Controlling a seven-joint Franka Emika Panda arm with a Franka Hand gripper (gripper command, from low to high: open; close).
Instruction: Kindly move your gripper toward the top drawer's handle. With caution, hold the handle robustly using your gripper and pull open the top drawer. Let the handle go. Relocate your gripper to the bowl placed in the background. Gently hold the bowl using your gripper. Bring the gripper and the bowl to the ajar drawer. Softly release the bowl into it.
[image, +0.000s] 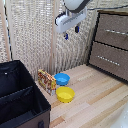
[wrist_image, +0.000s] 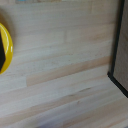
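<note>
In the exterior view my gripper (image: 71, 32) hangs high in front of the wicker screen, open, with nothing between its dark blue fingertips. It is well to the left of the dresser. The top drawer (image: 111, 27) is shut, and its silver handle (image: 116, 32) lies untouched. The blue bowl (image: 62, 79) sits on the wooden floor far below the gripper, beside a yellow bowl (image: 65, 94). The wrist view shows floor boards, an edge of the yellow bowl (wrist_image: 4, 47) and a dark brown edge (wrist_image: 120, 50). A dark finger and a sliver of the blue bowl also appear there.
A colourful printed box (image: 46, 81) stands just left of the blue bowl. A large black bin (image: 20, 97) fills the exterior view's lower left. Another brown drawer (image: 109, 61) lies under the top one. The wicker screen (image: 35, 35) backs the scene.
</note>
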